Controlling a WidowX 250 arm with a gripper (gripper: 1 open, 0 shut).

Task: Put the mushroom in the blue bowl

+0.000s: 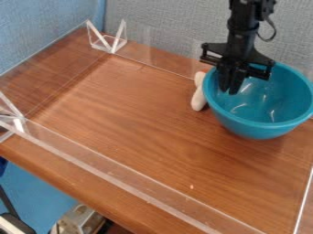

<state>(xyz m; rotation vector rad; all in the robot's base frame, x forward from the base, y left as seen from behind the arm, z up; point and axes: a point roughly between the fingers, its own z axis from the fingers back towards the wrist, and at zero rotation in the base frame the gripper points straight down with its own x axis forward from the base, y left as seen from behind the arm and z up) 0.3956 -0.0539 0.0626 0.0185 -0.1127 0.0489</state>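
Note:
The blue bowl (259,99) stands at the right of the wooden table. The mushroom (196,91), a small cream piece, lies on the wood and touches the bowl's left outer wall. My gripper (235,82) points straight down, with its dark fingertips just inside the bowl's left rim, to the right of the mushroom. The fingertips are dark and small against the bowl. I cannot tell whether they are parted. Nothing shows between them.
Low clear acrylic walls (73,151) fence the wooden table (123,119) on all sides. Two small clear triangular brackets (108,40) stand at the far left corner. Another bracket sits at the left edge (10,114).

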